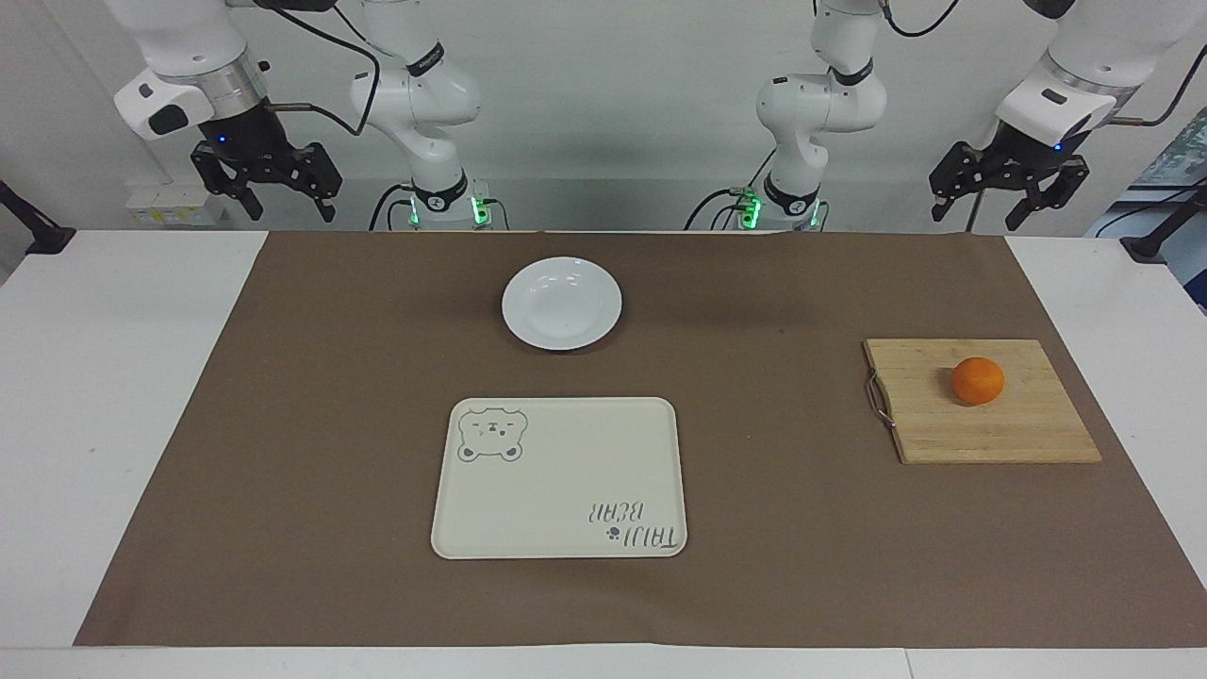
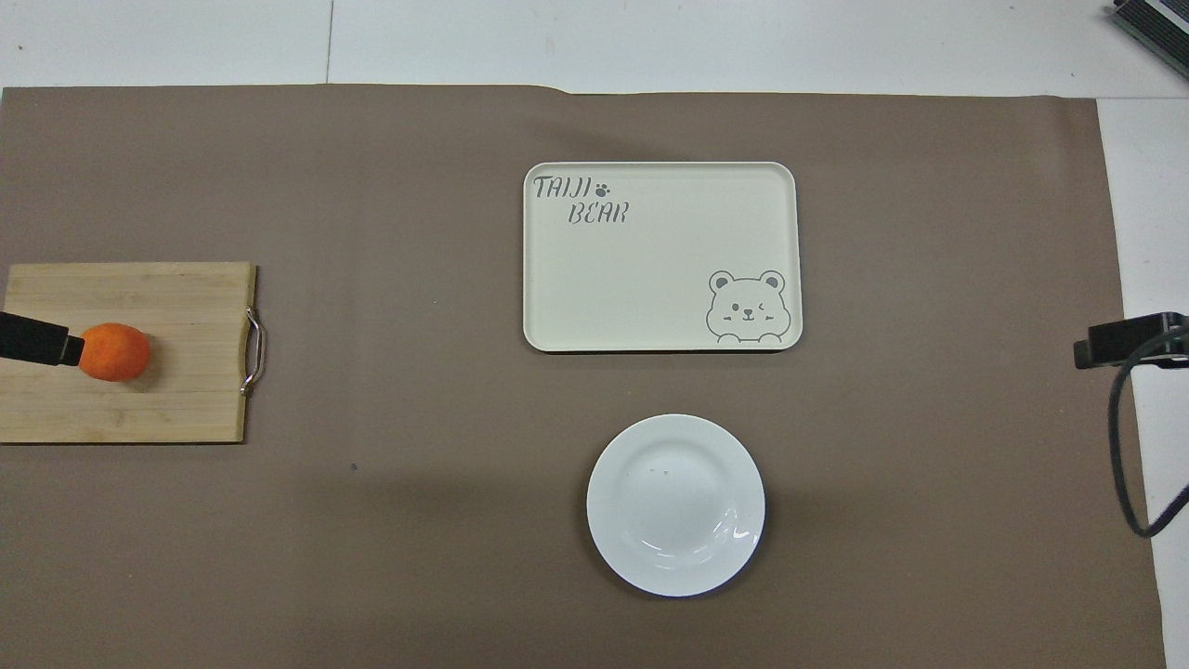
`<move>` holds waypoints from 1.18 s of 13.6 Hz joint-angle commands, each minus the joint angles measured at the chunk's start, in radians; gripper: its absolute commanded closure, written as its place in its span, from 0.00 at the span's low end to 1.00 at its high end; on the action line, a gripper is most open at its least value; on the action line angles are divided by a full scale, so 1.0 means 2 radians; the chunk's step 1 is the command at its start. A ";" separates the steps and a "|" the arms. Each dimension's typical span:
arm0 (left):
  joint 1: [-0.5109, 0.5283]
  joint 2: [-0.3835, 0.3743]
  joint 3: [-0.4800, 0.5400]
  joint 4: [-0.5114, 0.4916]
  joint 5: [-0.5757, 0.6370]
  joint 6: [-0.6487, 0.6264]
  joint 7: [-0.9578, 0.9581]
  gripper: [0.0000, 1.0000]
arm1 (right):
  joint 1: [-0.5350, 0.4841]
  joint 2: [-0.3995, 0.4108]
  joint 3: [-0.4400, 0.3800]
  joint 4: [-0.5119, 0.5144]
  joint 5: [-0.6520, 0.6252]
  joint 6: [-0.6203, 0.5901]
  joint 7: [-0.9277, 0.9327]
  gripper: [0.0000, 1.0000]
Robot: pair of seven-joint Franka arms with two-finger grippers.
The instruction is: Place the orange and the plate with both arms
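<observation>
The orange [image 1: 978,380] sits on a wooden cutting board [image 1: 981,434] toward the left arm's end of the table. It also shows in the overhead view [image 2: 114,352]. The white plate [image 1: 562,303] lies empty on the brown mat, mid-table near the robots, and shows in the overhead view [image 2: 675,505]. My left gripper [image 1: 978,219] hangs open and empty, high over the left arm's end of the table. Part of its body shows beside the orange from above, but hangs well clear over it. My right gripper [image 1: 291,215] hangs open and empty, high over the right arm's end.
A cream rectangular tray [image 1: 559,478] with a bear drawing lies empty, farther from the robots than the plate; it also shows from above [image 2: 661,257]. The board has a metal handle [image 1: 879,398] on its edge toward the table's middle. A brown mat [image 1: 283,424] covers the table.
</observation>
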 commanded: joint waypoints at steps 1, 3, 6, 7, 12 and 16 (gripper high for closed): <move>0.005 -0.012 -0.002 -0.012 -0.002 0.005 0.003 0.00 | -0.003 -0.002 0.002 0.000 0.002 0.000 0.008 0.00; 0.006 -0.008 -0.002 -0.007 0.001 0.006 0.002 0.00 | -0.005 -0.005 0.002 -0.004 0.002 0.001 0.010 0.00; 0.001 -0.008 -0.002 -0.008 0.001 0.010 0.002 0.00 | -0.005 -0.005 0.002 -0.007 0.002 0.004 0.012 0.00; -0.001 -0.008 -0.003 -0.008 0.001 0.009 0.003 0.00 | -0.005 -0.005 0.002 -0.007 0.002 0.004 0.011 0.00; 0.001 -0.009 -0.003 -0.008 0.001 0.009 0.003 0.00 | -0.004 -0.006 0.002 -0.007 0.003 0.007 0.014 0.00; 0.001 -0.010 -0.003 -0.011 0.001 0.009 0.003 0.00 | -0.004 -0.006 0.002 -0.008 0.003 0.007 0.013 0.00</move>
